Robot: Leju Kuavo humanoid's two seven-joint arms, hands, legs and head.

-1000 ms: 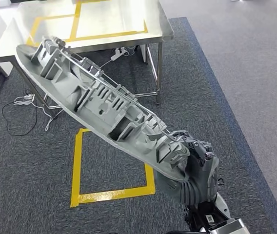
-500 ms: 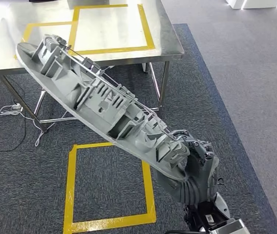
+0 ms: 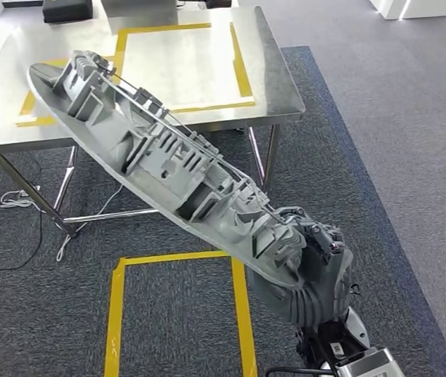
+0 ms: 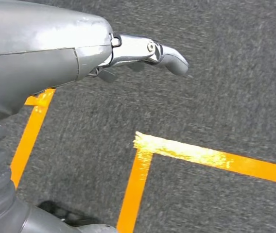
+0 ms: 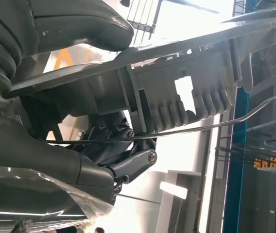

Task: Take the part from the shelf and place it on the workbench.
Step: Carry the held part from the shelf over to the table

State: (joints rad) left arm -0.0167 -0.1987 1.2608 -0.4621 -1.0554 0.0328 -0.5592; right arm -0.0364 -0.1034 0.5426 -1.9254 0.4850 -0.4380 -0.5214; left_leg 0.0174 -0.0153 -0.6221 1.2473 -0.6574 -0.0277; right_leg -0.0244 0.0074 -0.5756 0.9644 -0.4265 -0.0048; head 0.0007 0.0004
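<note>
you have the part [image 3: 167, 169], a long grey moulded piece with ribs and a thin wire along its open side, gripped at its near end by the right hand [image 3: 306, 271]. the right wrist view shows those fingers [image 5: 129, 167] wrapped under the part's edge with the thumb pressing from the other side, so the hold looks firm, though it sits at the very end of a long piece.

the part runs away from you, up and to the left, and its far tip [image 3: 45, 75] already hangs over the near left of the tabletop [image 3: 274, 82]. it is tilted, far end higher, and touches nothing there. the yellow tape outline on the tabletop [image 3: 241, 67] lies mostly to the right of that tip.

the left hand [image 4: 147, 51] hangs over the carpet [image 3: 356, 157] near the yellow floor marking [image 4: 188, 155], fingers stretched out and holding nothing.

to do this step well, close in on the tabletop squarely and bring the part's length over the taped outline rather than across the corner. lower the wrist slowly so the part levels out; with so much length beyond the grip, a quick move could swing the far end or knock the table's edge. let go only once the part rests along its length.
</note>
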